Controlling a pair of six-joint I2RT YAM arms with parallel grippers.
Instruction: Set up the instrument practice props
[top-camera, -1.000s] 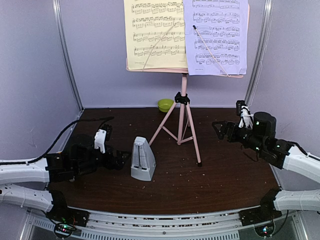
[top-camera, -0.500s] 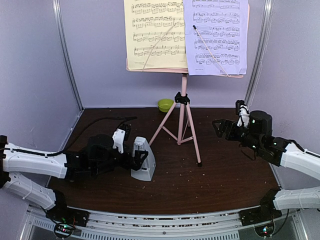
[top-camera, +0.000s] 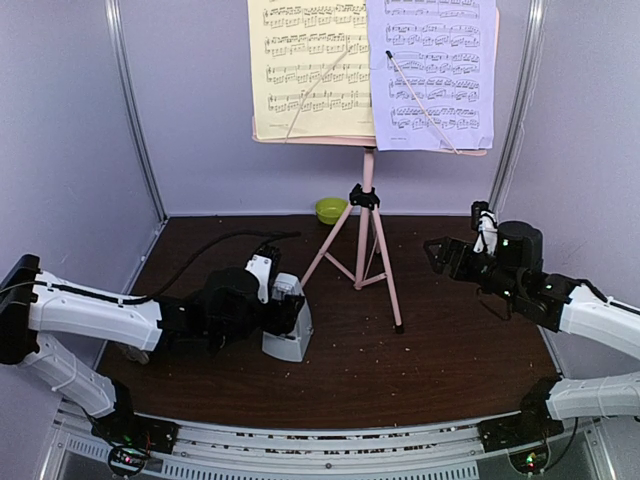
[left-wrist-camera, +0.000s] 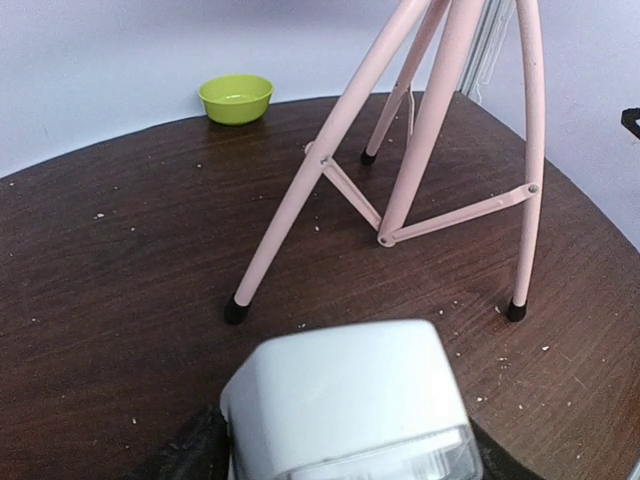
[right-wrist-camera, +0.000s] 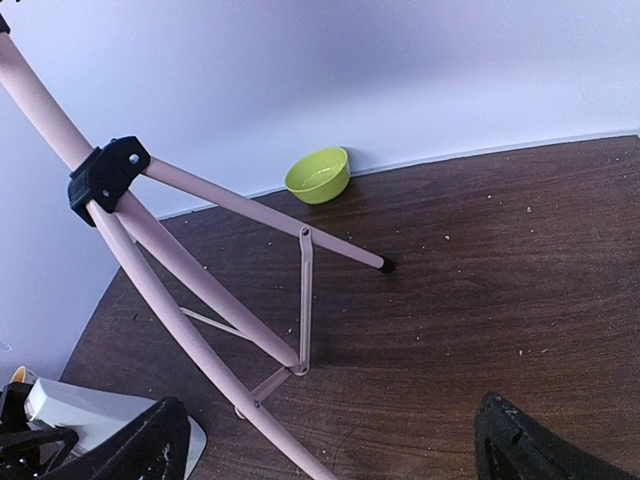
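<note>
- Top external view:
  - A dark brown wooden table (top-camera: 450, 350) dotted with pale crumbs fills the lower half of the frame. Plain lavender walls (top-camera: 60, 150) and two metal corner posts (top-camera: 135, 110) enclose it.
  - The pink tripod music stand (top-camera: 385, 270) stands centre-rear. At the top of the frame it carries the yellow music sheet (top-camera: 310, 70) and, to its right, the lavender music sheet (top-camera: 432, 70).
  - A lime-green bowl (top-camera: 331, 209) sits by the back wall, left of the tripod.
  - The pale-grey metronome (top-camera: 290, 340) stands upright at lower centre-left, with the left gripper (top-camera: 285, 305) straddling its upper part.
  - A black cable (top-camera: 220, 245) trails across the table behind that arm.
  - The right gripper (top-camera: 440, 255) hangs at the right, spread wide and grasping nothing.
- Left wrist view:
  - The metronome's top (left-wrist-camera: 350, 400) fills the bottom centre, with a dark finger (left-wrist-camera: 195, 450) on either side. I cannot tell whether they pinch it yet.
  - Tripod legs cross the speckled wood, and the bowl sits at upper left.
- Right wrist view:
  - Both fingers (right-wrist-camera: 530, 445) sit at the bottom corners, far apart.
  - The tripod hub is at upper left, the bowl is against the wall, and the metronome is at lower left.
</note>
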